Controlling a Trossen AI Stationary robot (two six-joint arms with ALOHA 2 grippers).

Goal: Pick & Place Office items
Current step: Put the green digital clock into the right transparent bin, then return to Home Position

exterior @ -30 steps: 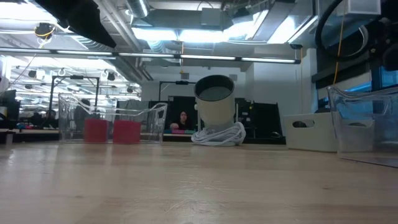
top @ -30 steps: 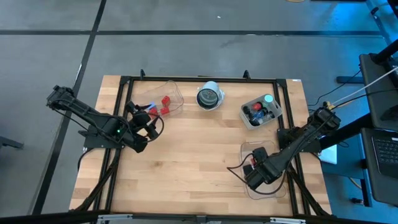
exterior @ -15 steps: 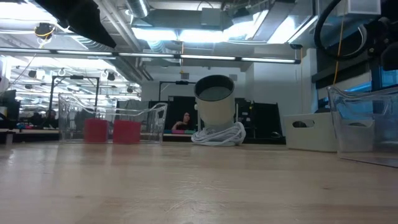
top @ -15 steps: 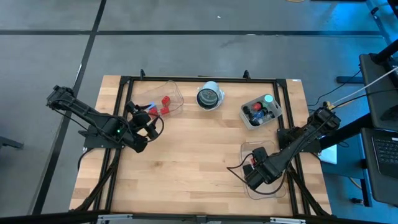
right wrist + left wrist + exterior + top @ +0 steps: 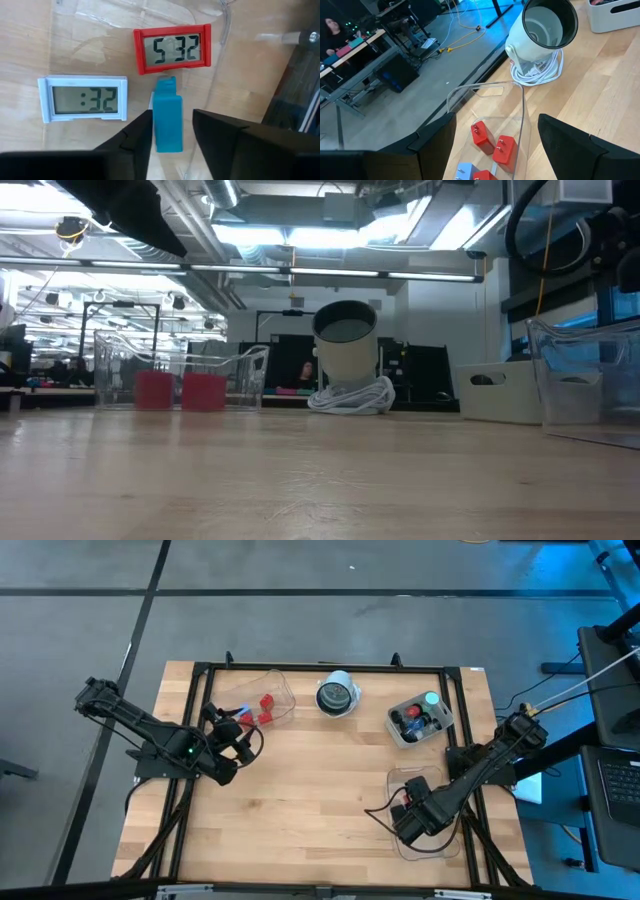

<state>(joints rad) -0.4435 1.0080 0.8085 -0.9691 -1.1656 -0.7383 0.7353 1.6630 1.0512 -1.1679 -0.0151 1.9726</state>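
Observation:
My right gripper (image 5: 172,116) is low inside the clear tray (image 5: 425,838) at the table's near right. Its fingers stand on either side of a blue block (image 5: 167,115), fingers lying along it. A red-framed display (image 5: 172,48) and a white-framed display (image 5: 83,98) lie flat on that tray's floor. My left gripper (image 5: 495,150) is open and hovers at the edge of the far-left clear tray (image 5: 268,690). That tray holds red blocks (image 5: 492,142) and a pale blue one (image 5: 463,171). More small items fill the white bin (image 5: 420,720). My right gripper has one finger (image 5: 142,131) against the blue block's long side (image 5: 156,120). A strip of tray shows between the block and the other finger (image 5: 210,131). Whether the gripper holds the block I cannot tell.
A white dark-rimmed cylinder with a coiled white cord (image 5: 540,70) stands at the far edge, between the left tray and the white bin. A black frame (image 5: 320,667) borders the table. Bare wood spans the middle (image 5: 320,790). A person sits in the room beyond (image 5: 306,372).

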